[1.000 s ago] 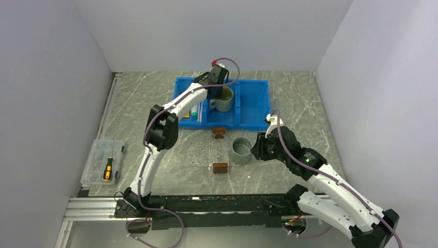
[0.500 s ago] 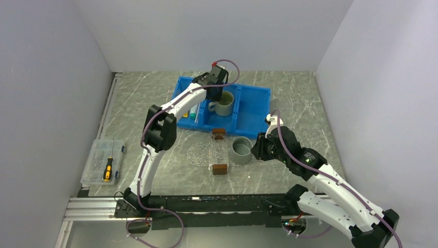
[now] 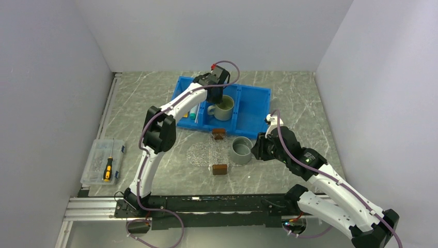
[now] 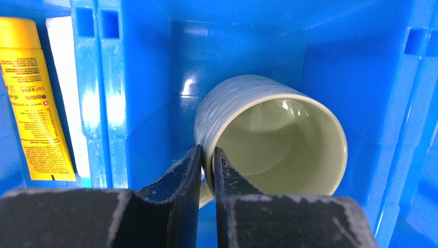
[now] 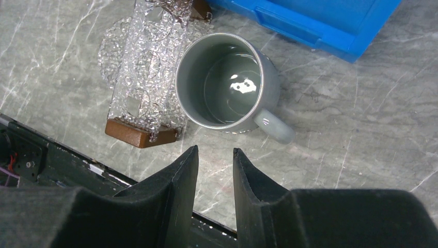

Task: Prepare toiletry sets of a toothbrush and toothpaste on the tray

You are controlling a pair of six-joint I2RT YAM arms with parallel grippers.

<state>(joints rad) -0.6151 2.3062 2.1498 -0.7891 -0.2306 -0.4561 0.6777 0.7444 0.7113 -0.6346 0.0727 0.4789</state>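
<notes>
The left gripper (image 4: pixel 206 155) is clamped on the wall of a pale green mug (image 4: pixel 274 139) in the middle compartment of the blue bin (image 3: pixel 253 106) at the far side of the tabletop (image 3: pixel 310 103). The yellow toothpaste (image 4: pixel 33 103) and a white tube (image 4: pixel 64 88) lie side by side in the bin's left compartment. Nearer, the clear tray (image 5: pixel 150 67) lies flat with a grey mug (image 5: pixel 227 82) just beside its right edge, and the right gripper (image 5: pixel 214 155) hangs by that mug, fingers apart and holding nothing.

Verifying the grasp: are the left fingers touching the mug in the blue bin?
Touching. Left wrist view: the fingers straddle the rim of the mug, pinching its wall, no gap.
</notes>
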